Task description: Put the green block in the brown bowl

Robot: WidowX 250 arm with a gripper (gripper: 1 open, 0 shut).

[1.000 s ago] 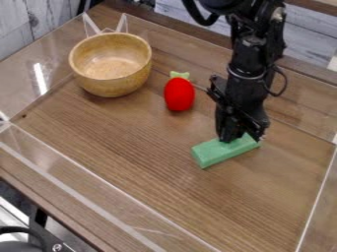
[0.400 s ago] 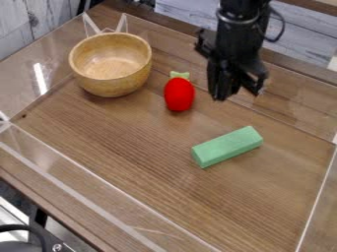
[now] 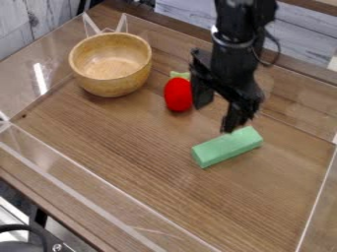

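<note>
While I watch from the single camera, my hand (image 3: pixel 220 104) hangs above the table (image 3: pixel 118 167) with its two dark fingers (image 3: pixel 238 111) spread wide apart and pointing down, nothing between them. I take the green block (image 3: pixel 227 147) as my landmark. It lies flat on the wood-grain table top, a long light-green bar set at a slant, its right end farther from the camera than its left. My hand is just above and behind the block, and as far as I can tell it is clear of it. Behind and to the left of the block stands a red strawberry-like toy (image 3: pixel 178 93), upright, partly beside my hand's left finger; I cannot tell whether the two touch. Much farther left and back from the block sits the brown bowl (image 3: pixel 110 64), round and wooden, its tan inside holding nothing. Block and bowl are well apart. A clear plastic wall (image 3: pixel 53 162) edges the table in front of the block.
</note>
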